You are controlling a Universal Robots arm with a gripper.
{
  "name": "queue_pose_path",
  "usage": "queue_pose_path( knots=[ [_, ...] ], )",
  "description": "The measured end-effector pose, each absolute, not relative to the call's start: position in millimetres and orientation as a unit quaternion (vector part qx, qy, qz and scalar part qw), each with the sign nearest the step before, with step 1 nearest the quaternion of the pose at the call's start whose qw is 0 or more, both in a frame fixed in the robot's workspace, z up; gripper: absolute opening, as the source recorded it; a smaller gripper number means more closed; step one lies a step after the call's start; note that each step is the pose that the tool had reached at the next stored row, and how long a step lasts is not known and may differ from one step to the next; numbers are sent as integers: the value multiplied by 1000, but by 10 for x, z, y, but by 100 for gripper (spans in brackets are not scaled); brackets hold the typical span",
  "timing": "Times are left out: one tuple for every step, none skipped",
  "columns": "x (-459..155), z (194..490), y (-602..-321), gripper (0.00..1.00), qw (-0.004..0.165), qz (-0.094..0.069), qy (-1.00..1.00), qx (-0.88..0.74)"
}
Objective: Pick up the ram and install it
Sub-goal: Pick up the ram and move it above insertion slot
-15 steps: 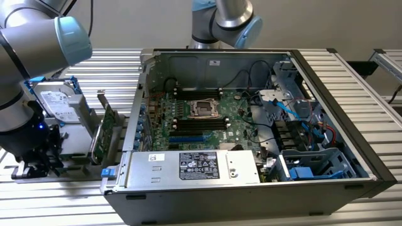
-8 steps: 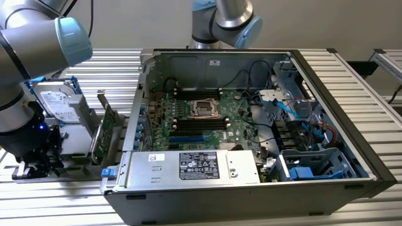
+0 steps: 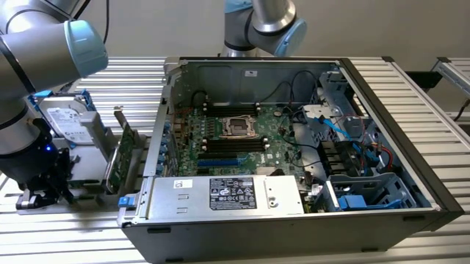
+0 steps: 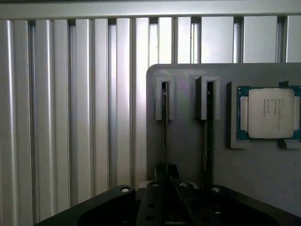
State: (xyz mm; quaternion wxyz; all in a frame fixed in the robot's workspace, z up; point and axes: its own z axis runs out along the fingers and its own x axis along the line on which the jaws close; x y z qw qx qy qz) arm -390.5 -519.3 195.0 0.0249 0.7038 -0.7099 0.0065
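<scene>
Ribbed aluminium slats of the table (image 3: 132,88) run under everything we see, and on them sits an open computer case (image 3: 345,65) with its motherboard (image 3: 228,137) exposed and the power supply (image 3: 228,195) along the near edge. Black memory slots (image 3: 235,144) lie just beside the processor socket (image 3: 239,126). At the exterior view's left we find a grey holder plate (image 3: 88,165) carrying a hard drive (image 3: 65,124) and an upright expansion card (image 3: 121,157), with the gripper (image 3: 45,192) lowered over the plate's near end. From the wrist view we look down on that plate, where the ram (image 4: 164,127) stands on edge in one narrow slot, a second dark stick (image 4: 207,136) stands in the neighbouring slot, and a processor (image 4: 272,113) rests in a pocket beside them. We see the gripper's fingers (image 4: 160,172) drawn in close, one on each side of the ram's edge, pinching it while it sits in its slot
</scene>
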Motion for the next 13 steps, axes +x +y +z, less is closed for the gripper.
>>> queue_pose_path(
  knots=[
    [-3905, 1950, -5193, 14, 25, 7, -710, 704],
    [-3905, 1950, -5193, 14, 25, 7, -710, 704],
    [-3905, 1949, -5193, 14, 25, 7, -710, 704],
    [-3905, 1950, -5193, 14, 25, 7, -710, 704],
    [-3905, 1949, -5193, 14, 25, 7, -710, 704],
    [-3905, 1950, -5193, 14, 25, 7, -710, 704],
    [-3905, 1950, -5193, 14, 25, 7, -710, 704],
    [-3905, 1950, -5193, 14, 25, 7, -710, 704],
    [-3905, 1950, -5193, 14, 25, 7, -710, 704],
    [-3905, 1950, -5193, 14, 25, 7, -710, 704],
    [-3905, 1955, -5193, 14, 25, 7, -710, 704],
    [-3905, 1963, -5193, 14, 25, 7, -710, 704],
    [-3905, 1978, -5193, 14, 25, 7, -710, 704]
  ],
)
